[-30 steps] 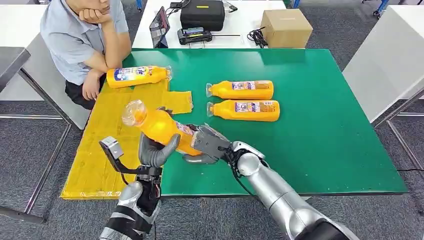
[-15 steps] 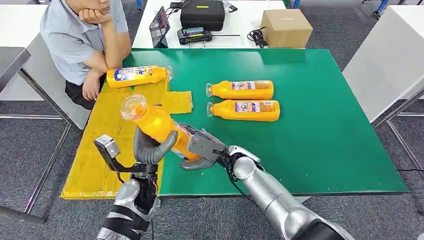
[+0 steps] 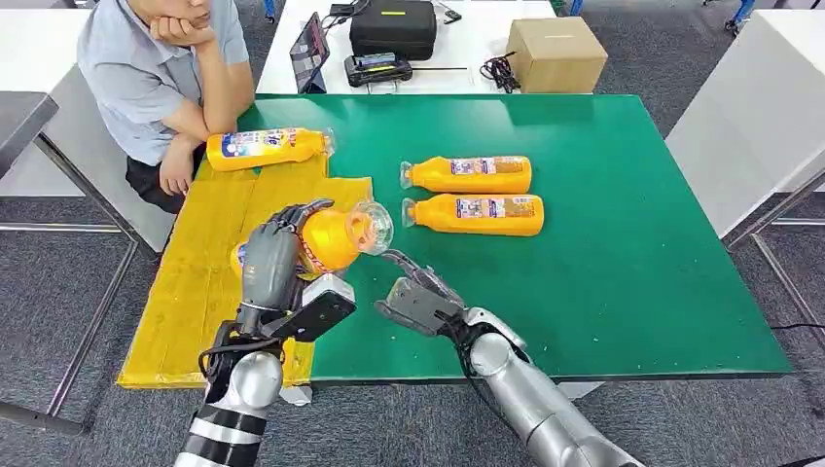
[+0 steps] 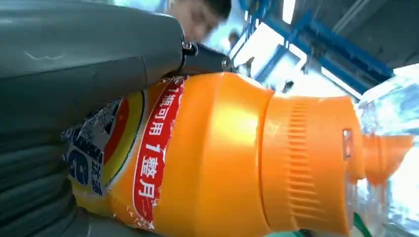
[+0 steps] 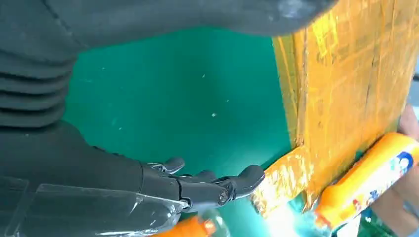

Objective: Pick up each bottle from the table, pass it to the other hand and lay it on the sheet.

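My left hand (image 3: 272, 255) grips an orange bottle (image 3: 336, 236) above the yellow sheet (image 3: 209, 272), its clear cap end pointing right towards the green table top. The left wrist view has the same bottle (image 4: 212, 158) close up under my fingers. My right hand (image 3: 418, 297) hovers open over the green surface just right of the sheet, holding nothing; its fingers (image 5: 212, 185) are spread. A second orange bottle (image 3: 268, 148) lies at the sheet's far edge, seen too as the bottle (image 5: 370, 177) in the right wrist view. Two more bottles (image 3: 469, 175) (image 3: 477, 214) lie side by side on the table.
A person (image 3: 161, 68) sits at the far left corner, one forearm resting by the sheet's far bottle. A white table behind carries a black case (image 3: 394, 26), a tablet (image 3: 311, 49) and a cardboard box (image 3: 556, 53). The green table (image 3: 632, 243) stretches to the right.
The right hand let go of the bottle and drew back open. The left hand now holds the bottle alone and has turned it so its cap points right instead of up-left.
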